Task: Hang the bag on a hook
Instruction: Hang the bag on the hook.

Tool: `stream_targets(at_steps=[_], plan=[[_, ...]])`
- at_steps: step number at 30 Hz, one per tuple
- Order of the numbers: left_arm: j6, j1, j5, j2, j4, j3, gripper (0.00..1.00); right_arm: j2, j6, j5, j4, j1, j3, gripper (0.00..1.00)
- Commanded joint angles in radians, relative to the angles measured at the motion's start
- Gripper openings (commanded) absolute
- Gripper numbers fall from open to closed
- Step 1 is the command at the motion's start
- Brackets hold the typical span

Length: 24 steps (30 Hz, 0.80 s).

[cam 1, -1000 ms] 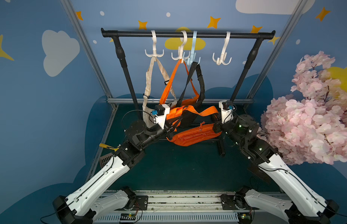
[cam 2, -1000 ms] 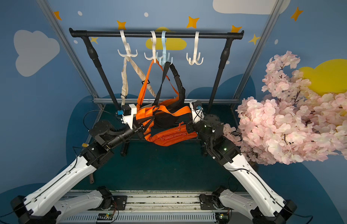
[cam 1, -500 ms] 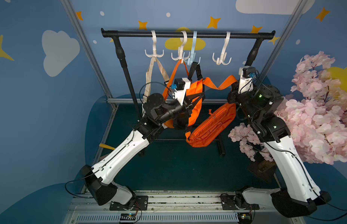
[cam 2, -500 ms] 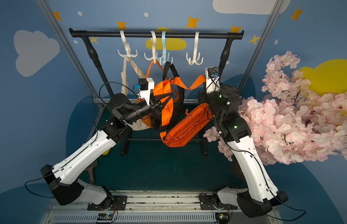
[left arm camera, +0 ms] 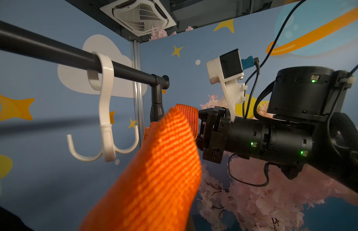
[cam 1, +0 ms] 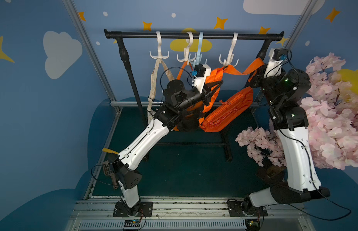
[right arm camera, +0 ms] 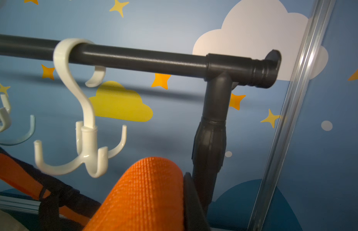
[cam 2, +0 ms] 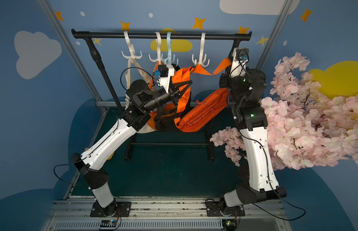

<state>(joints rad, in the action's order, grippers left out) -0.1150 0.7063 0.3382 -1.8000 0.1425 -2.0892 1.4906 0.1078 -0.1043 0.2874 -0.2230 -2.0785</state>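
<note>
The orange bag [cam 1: 226, 112] [cam 2: 202, 114] hangs slanted in mid-air by its orange strap [cam 1: 240, 71] [cam 2: 212, 70]. My left gripper [cam 1: 215, 86] [cam 2: 184, 86] is shut on the strap at its left end. Over by the rack's right post, my right gripper [cam 1: 258, 70] [cam 2: 226, 70] is shut on the strap's other end. Between them the strap stretches just under the prongs of the rightmost white hook [cam 1: 228, 60] [cam 2: 200, 60]. In the left wrist view the strap [left arm camera: 164, 170] hides my own jaws, with the hook [left arm camera: 106, 140] beside it. The right wrist view shows the strap [right arm camera: 146, 190] below the hook [right arm camera: 90, 152].
The black rail [cam 1: 194, 37] carries several hooks, one of them light blue [cam 1: 199, 52]. A beige tote [cam 1: 154, 84] hangs on the leftmost hook, and an orange-and-black bag [cam 1: 189, 122] hangs behind my left arm. Pink blossom branches [cam 1: 334, 112] crowd my right arm.
Both arms have risen from low over the floor, lifting the bag. The strap has been pulled out sideways and now runs right under the rightmost hook.
</note>
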Motion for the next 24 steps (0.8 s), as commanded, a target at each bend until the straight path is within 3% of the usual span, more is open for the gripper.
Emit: stream_targets(at_steps=[1, 10, 24], plan=[[0.021, -0.017, -0.024, 0.023, 0.007, -0.034, 0.04, 0.029, -0.030, 0.053, -0.015, 0.019, -0.078, 0.00], [0.021, -0.053, -0.028, 0.106, 0.069, 0.055, 0.04, 0.167, -0.070, 0.115, 0.052, 0.063, -0.297, 0.00], [-0.024, -0.086, -0.009, 0.015, 0.025, -0.074, 0.04, 0.338, -0.112, 0.170, 0.071, 0.059, -0.455, 0.00]])
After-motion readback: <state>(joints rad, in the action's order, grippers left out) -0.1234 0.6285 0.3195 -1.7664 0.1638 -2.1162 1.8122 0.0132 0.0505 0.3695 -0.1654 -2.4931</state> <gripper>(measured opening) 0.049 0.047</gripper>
